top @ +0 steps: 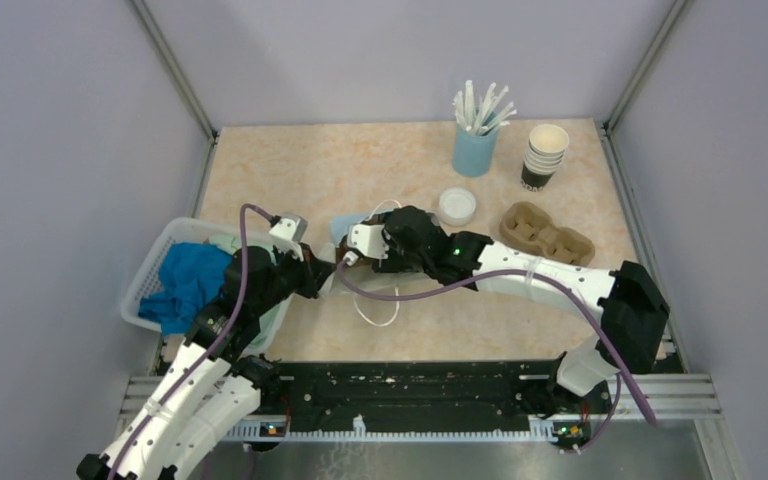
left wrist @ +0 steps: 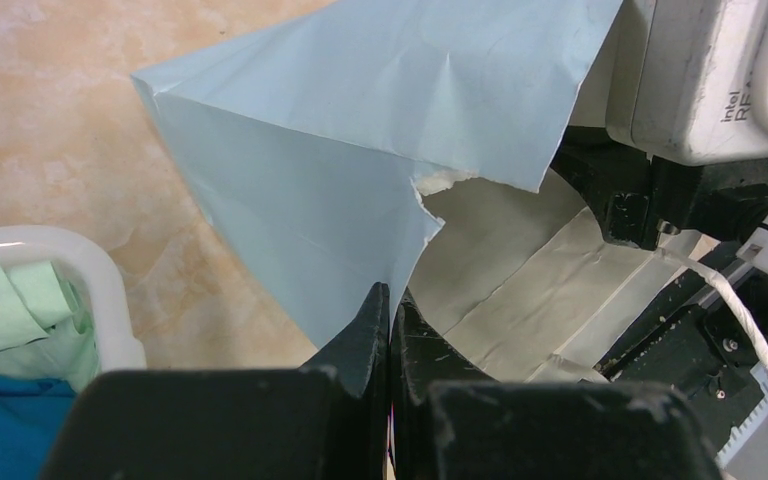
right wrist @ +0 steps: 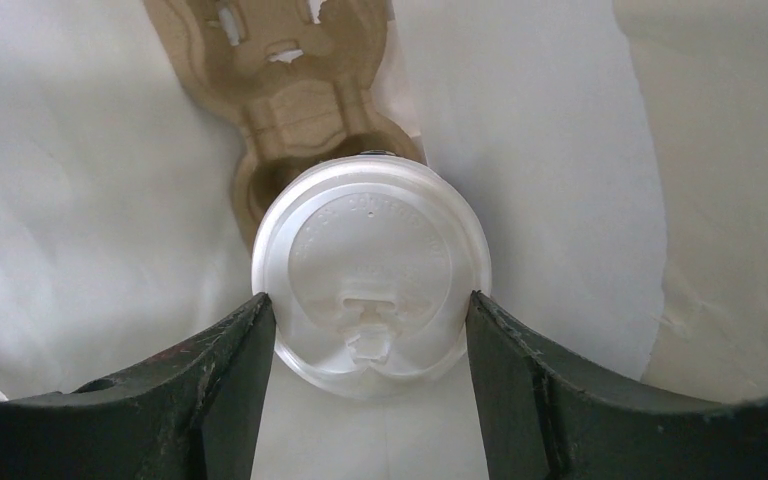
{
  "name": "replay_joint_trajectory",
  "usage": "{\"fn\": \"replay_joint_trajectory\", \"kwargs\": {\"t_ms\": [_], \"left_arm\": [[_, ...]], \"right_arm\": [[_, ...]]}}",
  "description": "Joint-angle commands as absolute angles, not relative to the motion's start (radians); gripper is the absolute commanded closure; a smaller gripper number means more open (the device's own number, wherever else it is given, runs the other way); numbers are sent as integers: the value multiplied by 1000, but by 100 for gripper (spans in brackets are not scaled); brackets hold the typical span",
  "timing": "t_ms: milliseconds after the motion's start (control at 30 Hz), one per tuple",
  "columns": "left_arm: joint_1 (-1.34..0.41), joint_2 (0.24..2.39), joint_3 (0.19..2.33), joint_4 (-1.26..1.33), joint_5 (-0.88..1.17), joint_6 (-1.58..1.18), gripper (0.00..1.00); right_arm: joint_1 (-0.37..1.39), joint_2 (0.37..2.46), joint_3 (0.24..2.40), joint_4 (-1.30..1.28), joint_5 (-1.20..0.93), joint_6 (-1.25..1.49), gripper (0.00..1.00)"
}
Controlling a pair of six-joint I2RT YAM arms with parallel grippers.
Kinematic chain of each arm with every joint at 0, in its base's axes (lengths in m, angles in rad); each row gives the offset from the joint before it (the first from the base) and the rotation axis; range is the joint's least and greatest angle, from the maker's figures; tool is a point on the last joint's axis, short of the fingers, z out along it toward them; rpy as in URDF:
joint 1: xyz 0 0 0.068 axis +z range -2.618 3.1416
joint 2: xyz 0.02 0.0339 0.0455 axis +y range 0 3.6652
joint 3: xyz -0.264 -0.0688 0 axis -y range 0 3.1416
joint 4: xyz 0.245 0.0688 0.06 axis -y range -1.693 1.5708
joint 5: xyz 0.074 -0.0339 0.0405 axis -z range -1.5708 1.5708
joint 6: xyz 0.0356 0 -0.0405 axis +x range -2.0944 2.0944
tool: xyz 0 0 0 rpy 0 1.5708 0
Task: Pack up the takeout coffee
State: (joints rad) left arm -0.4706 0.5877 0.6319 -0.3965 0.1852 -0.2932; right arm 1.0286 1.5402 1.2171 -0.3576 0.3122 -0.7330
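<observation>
The step in hand is setting the takeout coffee [right wrist: 370, 265] down inside the pale blue paper bag [left wrist: 360, 120]. The right gripper [right wrist: 368, 300] reaches into the bag, with its two fingers [right wrist: 230, 370] pressed against opposite sides of the white dome lid, so it holds the coffee by the lid. Only the lid shows; the cup body is hidden beneath it. A cardboard cup carrier [right wrist: 290, 90] lies on the bag's white lining, and the cup sits over its near pocket. Whether the base is seated in that pocket cannot be told. The left gripper [left wrist: 389, 300] is pinched tight on the bag's edge, right beside a small tear in the paper, and holds the mouth open.

The main worry is probably the grip on the lid, since a sideways tug could pop it off. The descent should therefore be straight and slow, with the cup upright and centred over the pocket. The jaws should part only once the cup rests on its base. The left side should hold without pulling harder, or the tear may run
</observation>
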Motion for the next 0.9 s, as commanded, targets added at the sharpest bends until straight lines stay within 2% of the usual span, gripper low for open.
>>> {"fn": "replay_joint_trajectory", "kwargs": {"t_ms": [0, 267, 600, 867], "left_arm": [[-476, 596, 633, -375, 178, -284, 100], [-478, 598, 634, -379, 173, -285, 100], [-480, 598, 637, -382, 176, -285, 100], [-480, 604, 673, -410, 164, -286, 100]], "right_arm": [[1016, 1551, 1203, -301, 279, -729, 36], [1017, 1552, 1190, -299, 266, -718, 36], [1002, 1600, 1140, -171, 316, -730, 36], [996, 1635, 1191, -222, 276, -710, 36]]}}
